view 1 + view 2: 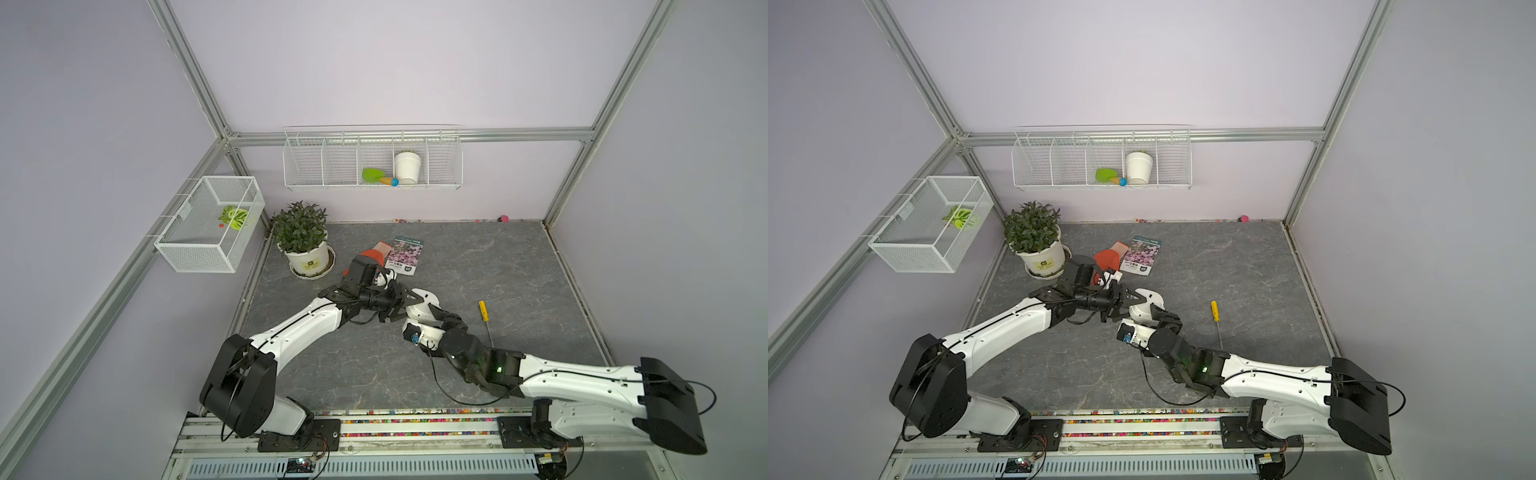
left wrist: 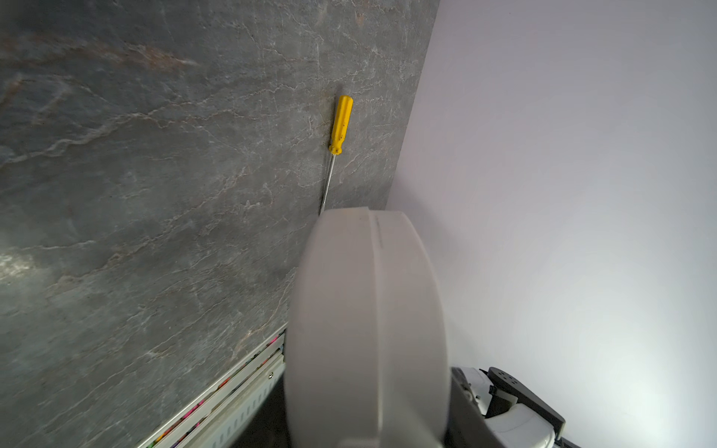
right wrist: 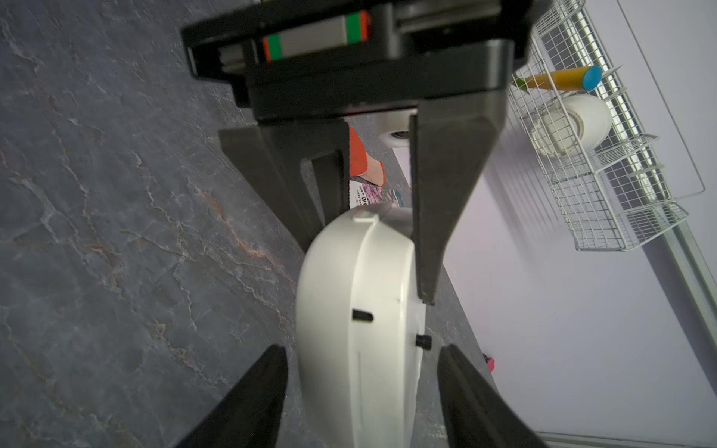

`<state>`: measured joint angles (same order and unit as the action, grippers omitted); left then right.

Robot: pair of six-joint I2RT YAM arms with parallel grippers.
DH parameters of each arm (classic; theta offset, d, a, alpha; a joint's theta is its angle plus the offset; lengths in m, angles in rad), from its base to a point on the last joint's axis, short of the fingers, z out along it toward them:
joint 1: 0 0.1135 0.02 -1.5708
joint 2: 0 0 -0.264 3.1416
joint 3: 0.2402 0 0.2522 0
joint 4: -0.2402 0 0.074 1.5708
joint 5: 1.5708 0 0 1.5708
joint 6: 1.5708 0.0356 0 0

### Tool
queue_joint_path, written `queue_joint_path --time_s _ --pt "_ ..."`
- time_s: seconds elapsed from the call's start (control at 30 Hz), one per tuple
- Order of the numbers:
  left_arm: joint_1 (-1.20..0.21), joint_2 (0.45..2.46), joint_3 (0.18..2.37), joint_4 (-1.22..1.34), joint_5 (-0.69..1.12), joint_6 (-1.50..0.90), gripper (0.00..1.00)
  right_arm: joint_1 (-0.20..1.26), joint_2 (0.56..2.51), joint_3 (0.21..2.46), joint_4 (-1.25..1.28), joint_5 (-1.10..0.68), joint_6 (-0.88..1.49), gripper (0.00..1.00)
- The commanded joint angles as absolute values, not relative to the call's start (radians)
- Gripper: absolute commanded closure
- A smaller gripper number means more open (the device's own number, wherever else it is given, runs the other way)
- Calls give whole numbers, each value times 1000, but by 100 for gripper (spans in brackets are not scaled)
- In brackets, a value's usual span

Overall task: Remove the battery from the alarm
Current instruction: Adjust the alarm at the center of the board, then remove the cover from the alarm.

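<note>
**Right gripper** (image 3: 361,351), nearest: fingers were spread, with a clear gap to the alarm on both sides. It was released and held nothing.

**Alarm** (image 3: 357,279): hung edge-on above the middle of the table (image 1: 374,374), just beyond that claw. The right wrist view showed its slotted rim and a small black knob.

**Left gripper** (image 3: 372,248), reaching in from the far left: fingers straddled the alarm's far edge, one flat against the back. Judged clenched on the alarm and its only support.

**Battery:** not visible in any view; presumably in the back slot.

**Screwdriver** (image 2: 338,132): lay on the table to the right, well apart.

**Handling, judged:**
- Alarm looked light, stiff, hollow plastic, smooth and rounded, so liable to slip or pivot in a narrow pinch.
- Best hold: across the flat front and back near an edge, off the knob, slot left exposed.
- Battery would be tiny and slick and would roll; pinch across its middle.
</note>
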<state>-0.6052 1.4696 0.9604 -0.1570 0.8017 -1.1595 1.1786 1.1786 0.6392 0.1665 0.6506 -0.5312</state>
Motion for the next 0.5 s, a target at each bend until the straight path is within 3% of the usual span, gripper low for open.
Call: queue_joint_path --time_s 0.0,0.1,0.23,0.47 --pt "-611 1488 991 -81 782 -1048 76 1171 1107 653 78 572 -384 14" --pt "-611 1499 987 -71 691 -961 80 1109 1012 634 3 378 -193 4" --pt "-611 1536 927 37 640 -889 84 880 867 527 82 -27 184 2" --pt "-618 1656 786 324 722 -928 91 509 867 355 328 -416 786 4"
